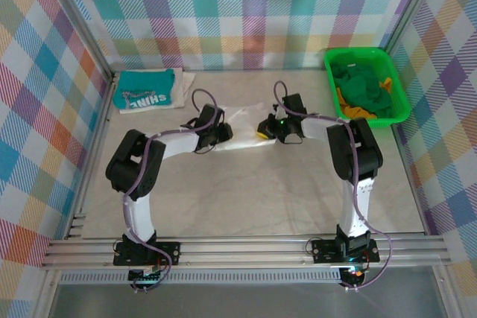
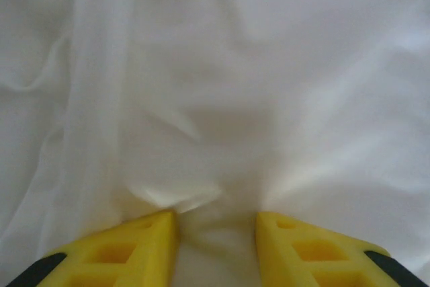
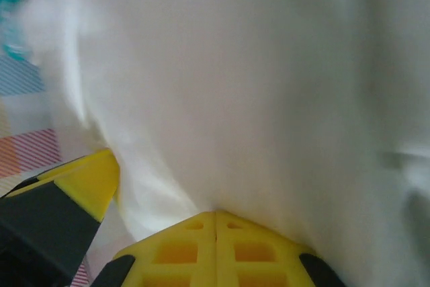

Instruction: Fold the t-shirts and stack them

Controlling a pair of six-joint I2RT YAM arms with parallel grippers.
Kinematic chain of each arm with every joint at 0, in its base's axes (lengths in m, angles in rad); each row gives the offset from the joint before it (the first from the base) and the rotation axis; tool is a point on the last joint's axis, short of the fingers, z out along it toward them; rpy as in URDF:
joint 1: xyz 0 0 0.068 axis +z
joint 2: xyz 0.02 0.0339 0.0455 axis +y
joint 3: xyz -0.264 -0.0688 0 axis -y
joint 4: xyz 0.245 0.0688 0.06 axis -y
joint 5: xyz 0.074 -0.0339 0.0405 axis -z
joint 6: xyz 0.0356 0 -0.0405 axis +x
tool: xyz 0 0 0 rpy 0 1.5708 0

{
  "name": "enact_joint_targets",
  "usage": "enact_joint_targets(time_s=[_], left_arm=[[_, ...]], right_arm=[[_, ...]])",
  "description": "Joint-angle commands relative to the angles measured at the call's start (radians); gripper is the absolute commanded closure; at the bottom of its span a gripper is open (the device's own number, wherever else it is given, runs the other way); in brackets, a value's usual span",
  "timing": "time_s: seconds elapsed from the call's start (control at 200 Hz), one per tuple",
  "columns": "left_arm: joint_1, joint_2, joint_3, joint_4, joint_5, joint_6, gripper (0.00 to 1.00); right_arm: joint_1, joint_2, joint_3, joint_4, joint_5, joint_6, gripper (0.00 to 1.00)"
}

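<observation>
The white t-shirt (image 1: 242,119) lies crumpled in the middle of the table, between my two grippers. My left gripper (image 1: 221,133) (image 2: 216,218) is pressed into its left side. The yellow fingers (image 2: 138,247) stand apart, and a soft bulge of white cloth (image 2: 215,99) sits in the gap. My right gripper (image 1: 267,129) (image 3: 216,213) is at the shirt's right edge with its jaws shut tight. White cloth (image 3: 235,85) rises from the tips. The teal t-shirt (image 1: 147,88), with white lettering, lies folded at the back left.
A green basket (image 1: 395,83) at the back right holds green and orange clothes. Plaid walls and metal posts close in the back and sides. Bare tabletop (image 1: 246,191) lies in front of the white t-shirt. A yellow-and-black gripper part (image 3: 74,189) shows at the left of the right wrist view.
</observation>
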Motion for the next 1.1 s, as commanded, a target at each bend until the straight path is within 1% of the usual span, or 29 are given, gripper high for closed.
enact_joint_targets(time_s=[0.0, 0.065, 0.225, 0.285, 0.345, 0.42, 0.485, 0.535, 0.565, 0.59, 0.655, 0.685, 0.705, 0.785, 0.87, 0.96, 1.04, 1.095], left_arm=[[0.006, 0.000, -0.045, 0.032, 0.030, -0.055, 0.63], [0.006, -0.022, -0.051, 0.016, 0.015, -0.054, 0.63], [0.015, -0.120, -0.015, -0.084, -0.032, -0.017, 0.63], [0.027, -0.160, 0.007, -0.118, -0.036, -0.007, 0.60], [0.054, -0.192, 0.029, -0.151, -0.016, -0.014, 0.57], [0.095, -0.230, 0.025, -0.147, 0.011, -0.023, 0.52], [0.131, -0.235, 0.038, -0.177, 0.032, -0.027, 0.47], [0.158, -0.217, 0.062, -0.211, 0.063, -0.025, 0.44], [0.169, -0.200, 0.076, -0.231, 0.073, -0.024, 0.36], [0.176, -0.184, 0.088, -0.240, 0.084, -0.018, 0.31], [0.187, -0.140, 0.120, -0.280, 0.097, -0.005, 0.27], [0.187, -0.120, 0.135, -0.293, 0.099, -0.001, 0.22], [0.187, -0.105, 0.143, -0.297, 0.104, 0.002, 0.20], [0.187, -0.048, 0.173, -0.300, 0.132, 0.008, 0.18], [0.187, 0.002, 0.202, -0.305, 0.152, 0.007, 0.17], [0.186, 0.048, 0.232, -0.315, 0.178, 0.002, 0.17], [0.175, 0.084, 0.261, -0.334, 0.166, -0.003, 0.17], [0.167, 0.107, 0.277, -0.335, 0.184, -0.007, 0.17]], right_arm=[[0.004, 0.015, -0.006, 0.022, -0.005, 0.002, 1.00], [0.004, -0.005, -0.004, 0.015, -0.006, -0.001, 1.00], [0.007, -0.089, 0.052, -0.083, 0.013, -0.044, 1.00], [0.013, -0.116, 0.086, -0.123, 0.026, -0.065, 1.00], [0.022, -0.123, 0.140, -0.180, 0.048, -0.104, 1.00], [0.032, -0.101, 0.211, -0.257, 0.106, -0.154, 1.00], [0.032, -0.063, 0.260, -0.288, 0.129, -0.171, 1.00], [0.032, -0.022, 0.308, -0.320, 0.149, -0.184, 1.00], [0.032, 0.009, 0.339, -0.340, 0.152, -0.189, 1.00], [0.032, 0.037, 0.368, -0.359, 0.150, -0.194, 1.00], [0.032, 0.105, 0.434, -0.398, 0.137, -0.199, 1.00], [0.032, 0.131, 0.454, -0.404, 0.131, -0.196, 1.00], [0.032, 0.145, 0.463, -0.406, 0.131, -0.192, 1.00], [0.032, 0.199, 0.489, -0.418, 0.148, -0.171, 1.00], [0.031, 0.238, 0.493, -0.420, 0.140, -0.153, 1.00], [0.032, 0.247, 0.466, -0.397, 0.130, -0.133, 1.00], [0.031, 0.245, 0.446, -0.383, 0.123, -0.126, 1.00], [0.032, 0.238, 0.433, -0.370, 0.120, -0.121, 1.00]])
